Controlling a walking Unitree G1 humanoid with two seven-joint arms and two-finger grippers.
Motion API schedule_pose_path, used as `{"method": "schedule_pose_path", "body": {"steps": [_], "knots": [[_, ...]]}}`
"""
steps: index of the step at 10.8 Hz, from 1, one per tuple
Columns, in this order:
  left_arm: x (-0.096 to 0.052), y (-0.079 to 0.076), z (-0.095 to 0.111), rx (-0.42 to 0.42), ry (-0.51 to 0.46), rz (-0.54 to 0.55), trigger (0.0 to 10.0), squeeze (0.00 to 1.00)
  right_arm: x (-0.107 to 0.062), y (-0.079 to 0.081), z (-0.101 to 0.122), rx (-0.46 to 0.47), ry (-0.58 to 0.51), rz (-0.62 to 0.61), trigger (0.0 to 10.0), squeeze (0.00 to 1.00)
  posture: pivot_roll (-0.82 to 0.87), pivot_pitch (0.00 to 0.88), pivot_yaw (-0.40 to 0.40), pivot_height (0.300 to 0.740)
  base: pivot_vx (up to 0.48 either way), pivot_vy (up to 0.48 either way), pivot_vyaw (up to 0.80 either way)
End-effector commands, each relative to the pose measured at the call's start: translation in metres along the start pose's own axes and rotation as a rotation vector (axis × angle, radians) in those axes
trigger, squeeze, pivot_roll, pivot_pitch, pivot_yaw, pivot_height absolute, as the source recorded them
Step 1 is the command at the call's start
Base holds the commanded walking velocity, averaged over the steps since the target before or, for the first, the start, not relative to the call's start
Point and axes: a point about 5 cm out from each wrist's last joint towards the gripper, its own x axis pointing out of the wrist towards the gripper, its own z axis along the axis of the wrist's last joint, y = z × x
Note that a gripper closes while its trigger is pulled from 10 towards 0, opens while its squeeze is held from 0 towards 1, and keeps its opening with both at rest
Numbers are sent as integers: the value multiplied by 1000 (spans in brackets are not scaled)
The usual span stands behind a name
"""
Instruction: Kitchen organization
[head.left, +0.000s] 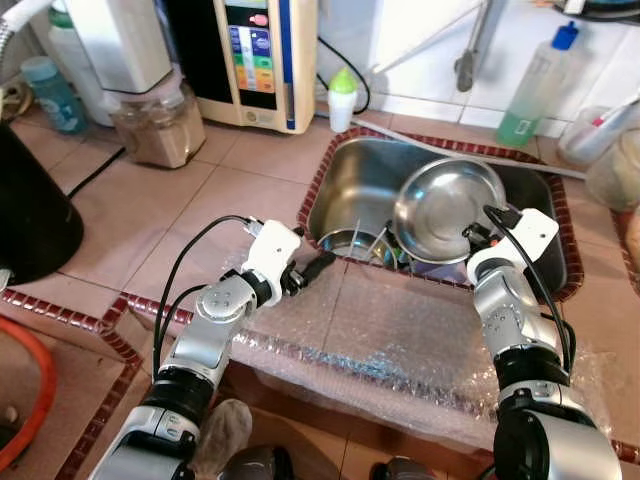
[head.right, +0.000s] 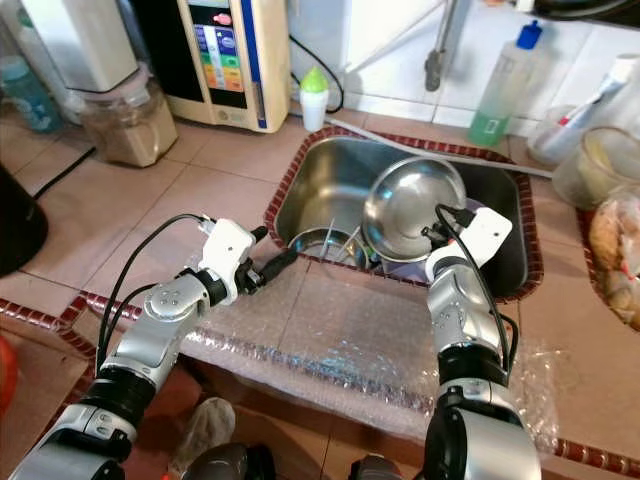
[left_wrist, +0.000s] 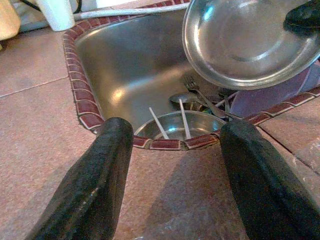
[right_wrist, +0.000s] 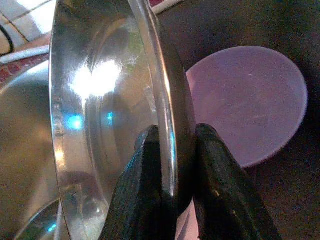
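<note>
The round, shallow stainless-steel plate (head.left: 445, 210) is shown lifted and tilted above the rectangular steel sink (head.left: 352, 170) set in the red-tiled counter (head.left: 150, 200); its near rim is clamped between the two black fingers of the right gripper (right_wrist: 172, 165), as is seen most clearly in the right wrist view. The left gripper (left_wrist: 172, 170) is held low over the counter at the sink's near-left edge, its fingers spread apart and nothing between them. The work is judged to be at an early stage: one dish is in hand, none is seen set down, and several pieces remain in the basin. Left in the sink are a small steel bowl (left_wrist: 175, 127) against the near wall, with two pale thin sticks (left_wrist: 172, 120) propped in it, a metal fork and spoon (left_wrist: 192, 95) just beyond it, and a round lilac plastic bowl (right_wrist: 250, 100) lying under the lifted plate. A sheet of clear bubble wrap (head.left: 400, 340) is spread over the counter near the sink and may be intended as the landing place. The far side is crowded by a cream-and-blue water appliance (head.left: 255, 60), a small white bottle with a green cap (head.left: 342, 98), a glass jar of brown grains (head.left: 155, 125) at the far left and a clear bottle of green liquid with a blue cap (head.left: 535, 85) at the far right; the grey metal fitting hangs by the wall behind the basin, clear of the raised plate.
</note>
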Motion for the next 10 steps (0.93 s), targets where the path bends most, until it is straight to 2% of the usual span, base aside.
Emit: {"method": "schedule_pose_path", "body": {"steps": [1,2,5,8,9,10], "knots": [[-1,0,-3,30,39,-26,10000,1000,-2,0,-21,-10,87,-25,10000,204,-121,18,48,740,0,0,0],[1,0,0,42,40,-27,10000,1000,-2,3,-25,-6,95,-19,10000,1000,-121,18,48,740,0,0,0],[7,7,9,54,21,1,10000,1000,-4,8,-35,-6,112,-10,10000,1000,-121,11,55,740,0,0,0],[12,10,12,40,16,33,10000,1000,-8,-3,-35,2,87,-14,10000,1000,-133,3,59,740,0,0,0],[12,8,10,38,20,34,10000,1000,-8,-3,-35,-11,84,4,10000,1000,-134,0,58,740,0,0,0],[12,6,7,33,25,36,10000,1000,-9,-7,-36,-95,81,12,10000,1000,-134,0,60,740,0,0,0]]}}
